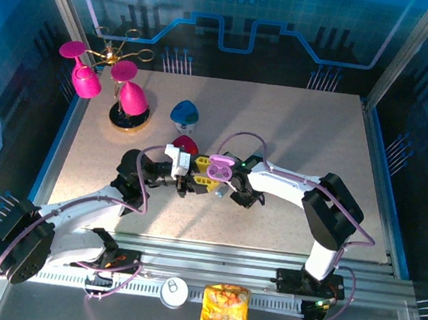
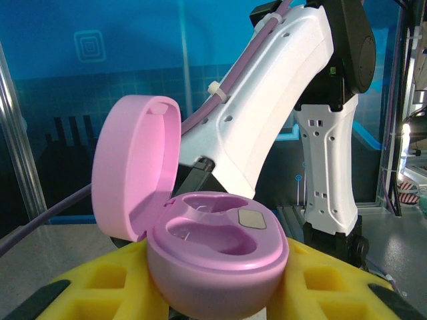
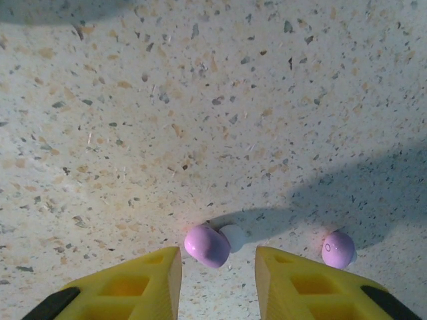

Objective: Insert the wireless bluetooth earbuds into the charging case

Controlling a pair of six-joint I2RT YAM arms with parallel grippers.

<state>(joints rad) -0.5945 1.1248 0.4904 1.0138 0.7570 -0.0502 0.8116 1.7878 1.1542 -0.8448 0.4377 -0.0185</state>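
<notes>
Earbuds (image 3: 207,245), smooth beans, lie below released right hand (image 3: 217,283); left hand (image 2: 217,290) grasps glossy case (image 2: 200,227).

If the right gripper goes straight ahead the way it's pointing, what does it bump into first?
Probably the pink earbud lying on the table, right between the open fingers of the right gripper. Depth is hard to judge, but nothing else sits in between.
</notes>
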